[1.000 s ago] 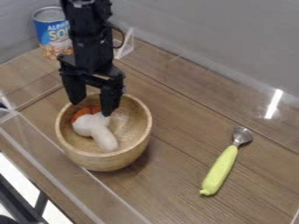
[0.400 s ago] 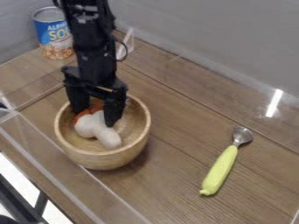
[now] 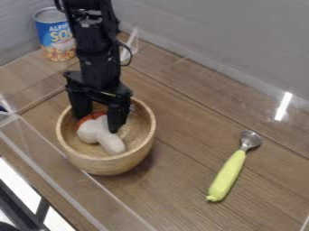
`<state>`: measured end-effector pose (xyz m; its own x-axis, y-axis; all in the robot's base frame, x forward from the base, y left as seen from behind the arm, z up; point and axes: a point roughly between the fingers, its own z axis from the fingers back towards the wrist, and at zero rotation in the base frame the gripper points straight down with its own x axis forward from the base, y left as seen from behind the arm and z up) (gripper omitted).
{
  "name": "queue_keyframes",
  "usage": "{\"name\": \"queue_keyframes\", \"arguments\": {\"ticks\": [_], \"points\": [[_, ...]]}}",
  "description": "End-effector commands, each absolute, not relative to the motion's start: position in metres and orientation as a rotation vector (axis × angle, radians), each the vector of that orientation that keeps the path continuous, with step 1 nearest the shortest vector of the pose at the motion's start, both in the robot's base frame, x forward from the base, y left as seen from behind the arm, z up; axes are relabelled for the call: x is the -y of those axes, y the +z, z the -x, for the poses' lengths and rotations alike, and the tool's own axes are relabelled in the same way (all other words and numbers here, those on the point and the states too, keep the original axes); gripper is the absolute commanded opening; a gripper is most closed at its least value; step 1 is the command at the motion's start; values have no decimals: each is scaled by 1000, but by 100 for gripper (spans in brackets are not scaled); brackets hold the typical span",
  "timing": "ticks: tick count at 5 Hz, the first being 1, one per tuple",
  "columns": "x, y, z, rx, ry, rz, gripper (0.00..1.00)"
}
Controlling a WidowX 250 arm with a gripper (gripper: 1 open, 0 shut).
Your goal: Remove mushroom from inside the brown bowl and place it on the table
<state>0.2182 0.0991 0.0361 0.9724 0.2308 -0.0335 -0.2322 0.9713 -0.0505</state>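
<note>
**Over the bowl: claw open, mushroom not gripped**

Over the bowl at the left of the table, we have the gripper pointing straight down, fingers spread wide and dipped inside the rim. Nothing is clamped between them as far as we can see.

The mushroom lies on its side in the bowl. Cream stem faces the camera; the orange-brown cap sits toward the back, partly hidden by the fingers. One finger stands on the right of the mushroom, the other on the left near the cap. We think the tips are level with the mushroom's top, but the frame is too soft to say whether they touch it.

The bowl sits flat on the table, close to the near-left clear wall.

Behind the arm, a soup can stands upright at the back-left corner, well apart from the bowl.

Off to the right, a yellow-green spoon lies flat on the planks, metal bowl end pointing away from us, well apart from everything else.
</note>
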Motion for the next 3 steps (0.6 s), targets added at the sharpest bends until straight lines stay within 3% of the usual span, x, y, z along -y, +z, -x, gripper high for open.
{"name": "queue_keyframes", "arguments": {"ticks": [1,3], "points": [[-96,42,-222,-9,222,49,100],[-94,43,-222,-9,225,51,100]]}}
